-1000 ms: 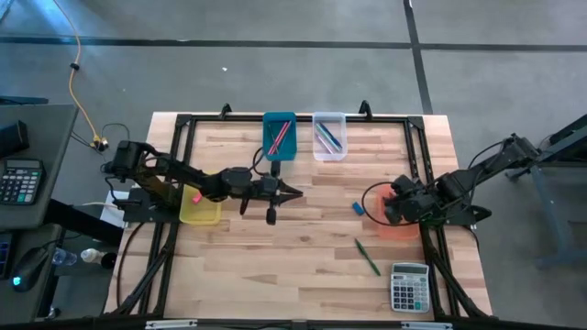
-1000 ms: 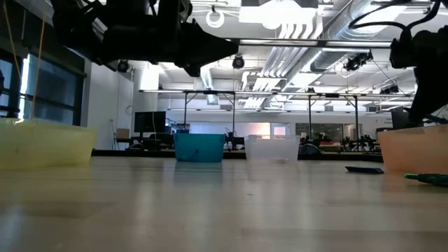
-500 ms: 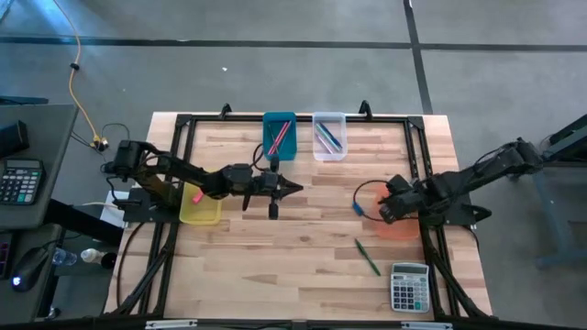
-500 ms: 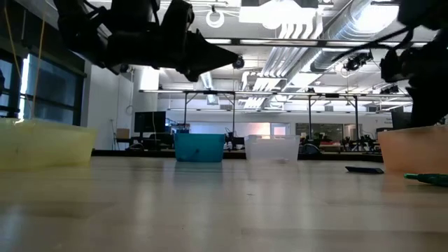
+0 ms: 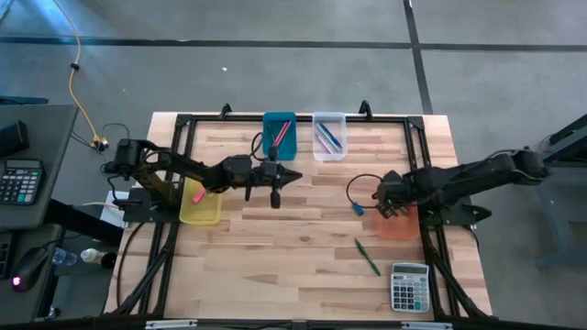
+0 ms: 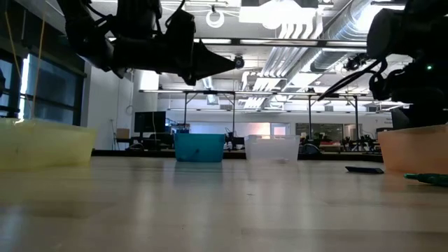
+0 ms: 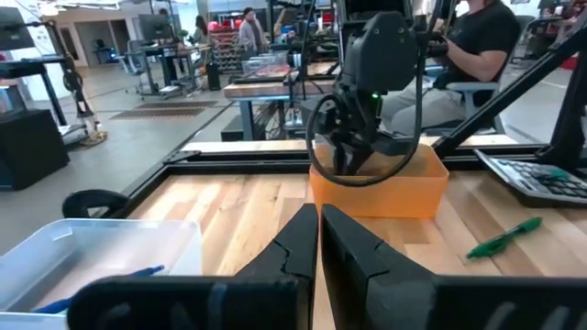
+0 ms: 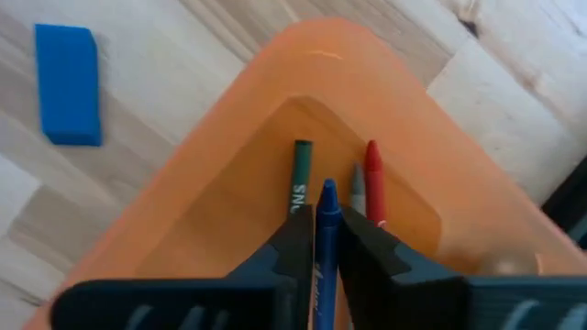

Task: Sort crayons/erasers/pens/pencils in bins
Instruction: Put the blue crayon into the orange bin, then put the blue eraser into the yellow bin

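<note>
Over the orange bin (image 8: 275, 183), at the bench's (image 5: 275, 247) right side: right end effector (image 8: 316, 243) clenched on a blue crayon (image 8: 326, 220), tip pointing down into the bin above 1 green and 1 red crayon. Best lowered a little more before letting go, so the crayon drops flat and does not bounce over the rim. Blue eraser (image 5: 358, 209) lying on the wood just beside that bin, green pen (image 5: 368, 257) near the calculator (image 5: 410, 286). Left end effector (image 5: 286, 175) closed and empty, poised mid-bench near the teal bin (image 5: 279, 136).
</note>
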